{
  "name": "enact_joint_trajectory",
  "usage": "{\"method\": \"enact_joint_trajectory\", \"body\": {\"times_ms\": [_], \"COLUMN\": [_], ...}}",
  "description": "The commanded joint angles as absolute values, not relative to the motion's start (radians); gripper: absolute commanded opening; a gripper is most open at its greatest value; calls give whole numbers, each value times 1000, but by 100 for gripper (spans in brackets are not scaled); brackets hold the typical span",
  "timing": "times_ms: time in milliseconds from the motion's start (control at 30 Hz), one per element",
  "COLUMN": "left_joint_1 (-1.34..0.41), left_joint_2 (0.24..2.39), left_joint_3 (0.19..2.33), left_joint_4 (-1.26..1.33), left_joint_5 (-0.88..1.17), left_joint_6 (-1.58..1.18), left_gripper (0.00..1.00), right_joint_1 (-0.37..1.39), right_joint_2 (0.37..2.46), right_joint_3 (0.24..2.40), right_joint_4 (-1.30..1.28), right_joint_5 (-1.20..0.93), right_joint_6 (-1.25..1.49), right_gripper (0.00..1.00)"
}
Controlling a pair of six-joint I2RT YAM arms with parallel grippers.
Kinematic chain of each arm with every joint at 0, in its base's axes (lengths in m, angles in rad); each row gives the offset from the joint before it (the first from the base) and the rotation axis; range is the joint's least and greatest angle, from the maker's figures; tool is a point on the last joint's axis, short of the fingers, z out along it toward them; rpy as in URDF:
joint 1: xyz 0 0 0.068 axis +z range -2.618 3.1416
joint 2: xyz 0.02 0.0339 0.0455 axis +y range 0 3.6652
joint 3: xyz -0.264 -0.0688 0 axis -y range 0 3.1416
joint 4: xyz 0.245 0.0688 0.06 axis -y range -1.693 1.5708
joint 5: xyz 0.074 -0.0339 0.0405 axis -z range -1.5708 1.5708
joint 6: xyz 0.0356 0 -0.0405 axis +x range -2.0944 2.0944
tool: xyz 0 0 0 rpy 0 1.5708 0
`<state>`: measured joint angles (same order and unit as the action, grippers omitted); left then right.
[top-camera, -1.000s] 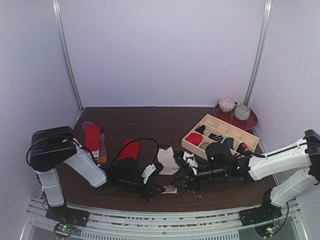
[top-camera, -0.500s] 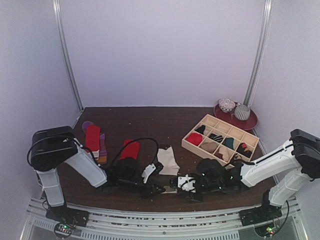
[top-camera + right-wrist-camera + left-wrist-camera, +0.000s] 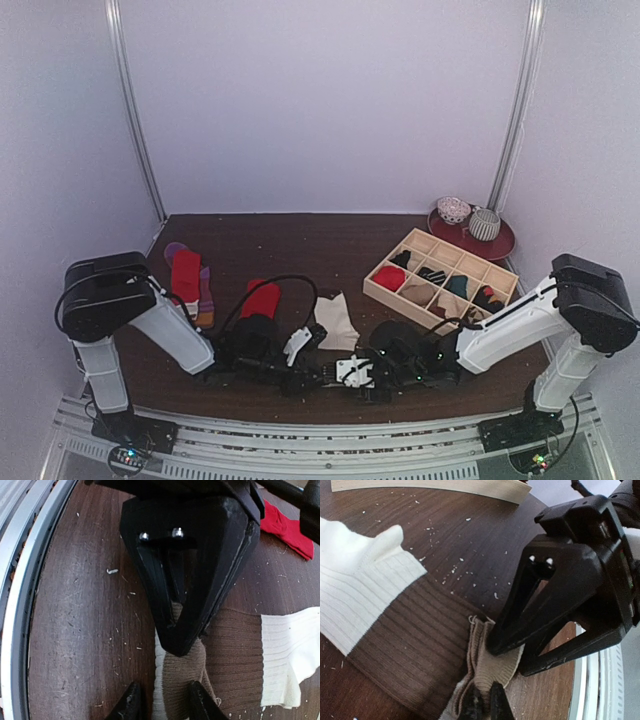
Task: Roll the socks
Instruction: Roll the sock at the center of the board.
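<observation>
A cream-beige sock [image 3: 336,318] lies flat at the table's centre front, its near end bunched up [image 3: 492,667]. My left gripper [image 3: 482,704] is shut on that bunched end. It shows as a black wedge in the right wrist view [image 3: 179,645]. My right gripper [image 3: 164,694] is open, and its fingers [image 3: 131,702] straddle the same sock end [image 3: 182,677], tip to tip with the left gripper [image 3: 318,377]. A plain red sock [image 3: 262,298] lies left of centre. Another red sock [image 3: 185,273] lies on a purple and orange one [image 3: 206,296] at the far left.
A pale wooden grid tray [image 3: 372,284] with rolled socks in its compartments stands at the right. A red plate [image 3: 500,244] with two small bowls is at the back right. The table's metal front rail [image 3: 22,580] is close to both grippers.
My right arm has come down at the sock's near end, facing the left gripper. The left arm has stayed put.
</observation>
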<state>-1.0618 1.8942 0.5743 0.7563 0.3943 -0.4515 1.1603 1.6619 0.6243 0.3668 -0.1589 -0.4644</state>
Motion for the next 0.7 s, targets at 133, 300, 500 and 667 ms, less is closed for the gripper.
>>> {"method": "enact_joint_trajectory", "body": {"times_ms": [133,300,500,667], "left_joint_1": [-1064,-1062,-1059,-1060], "left_joint_2": [1957,1897,1684,1473], "left_joint_3": [516,508,471,438], "left_joint_4": [497,495,441,479], "left_joint_5": [404,392,235,148], "left_joint_6": [-432,-391,-305,-165], "left_gripper": [0,0,50,71], "right_joint_1": [1148,1139,1079,1014], "right_joint_2": [1738,1773,1762,1829], "right_joint_3": [642,674,711,701], "right_joint_4": [274,188,127,181], "right_joint_5": [-53,-72,-367,-686], "right_joint_6": [-410,-308,-109,64], "right_gripper": [26,5,0,1]}}
